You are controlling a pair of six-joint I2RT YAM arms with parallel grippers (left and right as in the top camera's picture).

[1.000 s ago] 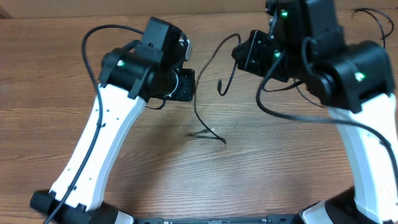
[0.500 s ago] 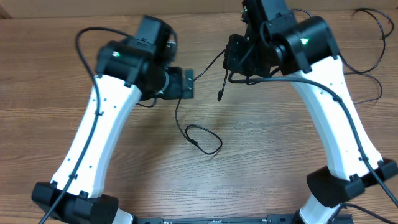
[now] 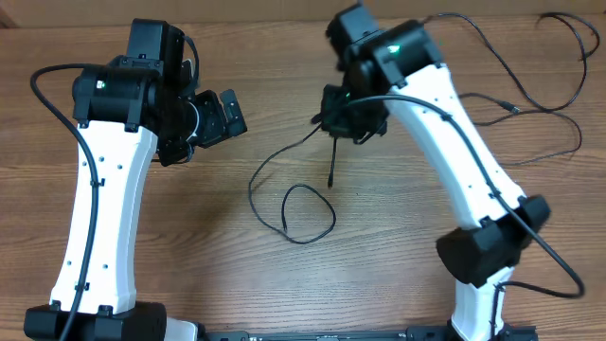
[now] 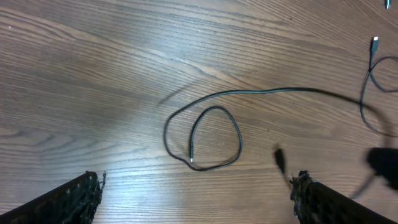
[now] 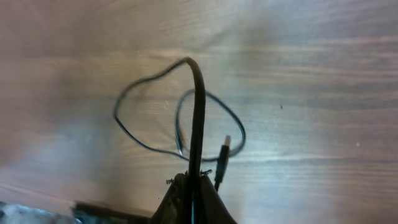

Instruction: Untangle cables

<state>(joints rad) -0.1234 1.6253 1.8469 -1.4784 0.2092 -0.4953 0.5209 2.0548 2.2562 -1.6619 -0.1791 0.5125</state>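
Note:
One thin black cable (image 3: 333, 218) lies on the wooden table (image 3: 189, 246) in a loose loop. Its other end rises to my right gripper (image 3: 333, 133), which is shut on it. The short plug end (image 3: 331, 175) hangs below the jaws. In the right wrist view the cable (image 5: 198, 112) runs up from between the shut fingers (image 5: 177, 202), with the plug (image 5: 222, 155) beside them. My left gripper (image 3: 230, 116) hovers open to the left of the loop and holds nothing. In its own view the loop (image 4: 239, 138) lies beyond the wide-apart fingers (image 4: 74, 199).
More thin black cables (image 3: 530, 104) lie spread over the table's back right corner. One of them, with a small plug (image 4: 375, 42), shows at the right edge of the left wrist view. The right arm's white link (image 3: 464, 180) slants across the right half.
My left gripper has opened, let the cable go and swung away left. The right gripper moved left and lower with its end still held. The freed cable has settled into a loop on the table.

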